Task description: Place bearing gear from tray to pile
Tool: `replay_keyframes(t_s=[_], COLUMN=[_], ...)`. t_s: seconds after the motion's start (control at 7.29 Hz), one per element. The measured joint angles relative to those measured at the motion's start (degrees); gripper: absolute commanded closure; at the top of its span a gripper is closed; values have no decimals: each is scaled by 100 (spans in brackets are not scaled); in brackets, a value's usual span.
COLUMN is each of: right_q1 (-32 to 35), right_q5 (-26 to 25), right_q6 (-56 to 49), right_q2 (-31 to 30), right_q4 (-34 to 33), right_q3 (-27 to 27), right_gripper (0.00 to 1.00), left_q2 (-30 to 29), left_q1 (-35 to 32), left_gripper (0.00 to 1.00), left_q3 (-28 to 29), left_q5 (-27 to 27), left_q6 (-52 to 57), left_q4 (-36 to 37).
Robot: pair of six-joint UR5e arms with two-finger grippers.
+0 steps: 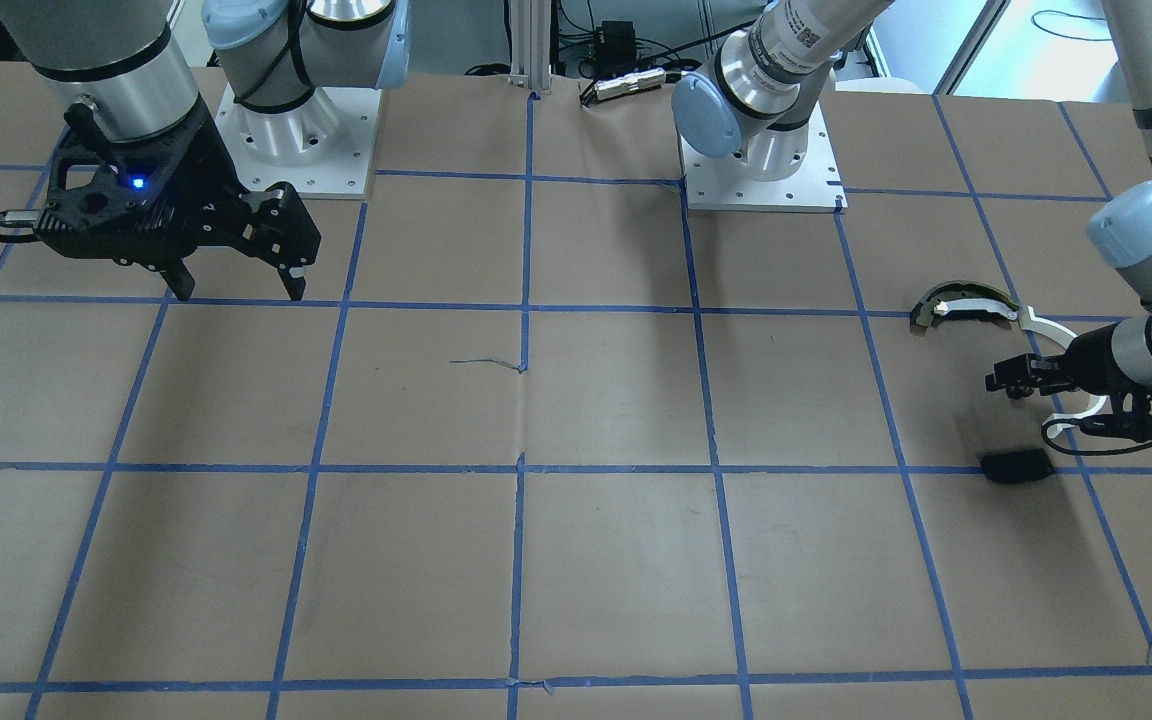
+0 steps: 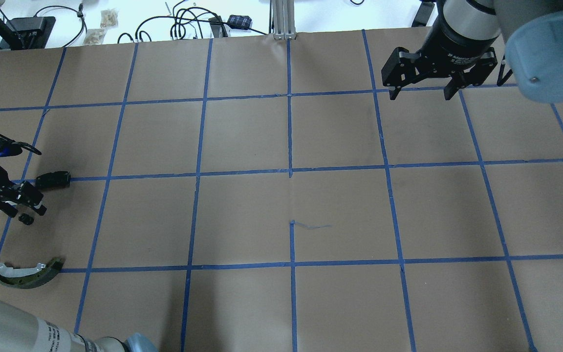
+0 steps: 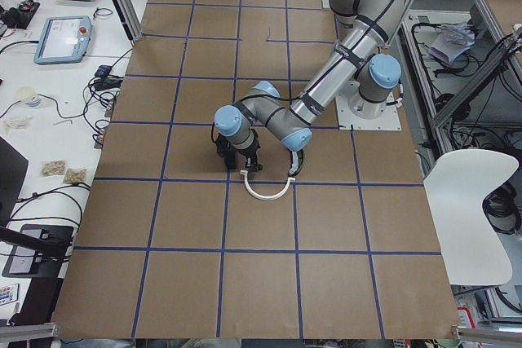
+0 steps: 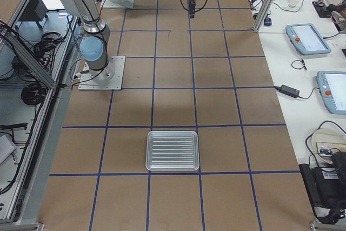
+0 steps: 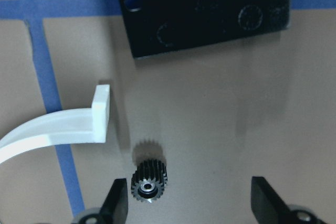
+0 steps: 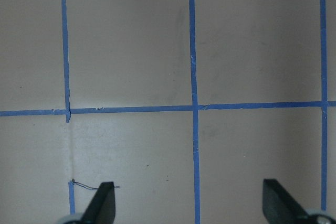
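Right gripper (image 2: 421, 93): raised over the bench (image 2: 340, 210), pointing down, jaws wide, well apart from the pile (image 2: 30, 281) | left gripper (image 5: 191, 205): low over the pile, jaws wide | black plate (image 5: 205, 14), white arc strip (image 5: 52, 129): ahead of the fingers | bearing gear (image 5: 149, 183): ungripped, just beside one finger.

"Where is the bearing gear (image 5: 149, 181) sitting?"

"On the bench (image 5: 210, 129), between the fingers (image 5: 116, 200) of the left tool (image 5: 190, 203), right beside one of them."

"And the rest?"

"The plate (image 5: 210, 14) lies ahead of that tool. The arc strip (image 5: 58, 129) ends just beside the gear, with the curved piece (image 2: 32, 274) at its far end. The tray (image 4: 173, 151) is well apart, at the bench's other end."
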Motion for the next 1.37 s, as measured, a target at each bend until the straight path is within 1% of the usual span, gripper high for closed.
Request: replay_keyframes(t_s=[0.27,0.55,0.69,0.82,1.1,1.37], right_q1=[-11,-21,-23,-26,-31,-45], right_q5=[-1,4,-2,-20,-25,-25], right_q6=[-2,-4,-14,-37,-61,-65], right_q2=[2,-4,-13,-29,-37,-40], right_q4=[4,0,-1,3,-4,-6], right_q3=[-19,-17,-19,-13,-16,-22], right_gripper=[0,0,0,0,0,0], left_q2=[155,450,656,915,1533,2126], left_q1=[-173,-589,-849,-1216,-2142,-2867], left_gripper=[0,0,0,0,0,0], left_q3=[107,489,692,851,1108,1279], left_q5=[36,20,-135,-317,-571,-629], left_q6=[-117,-344,-557,-777,-1719,-2315], left_q4=[-47,-509,-779,-964,-1325,-1812])
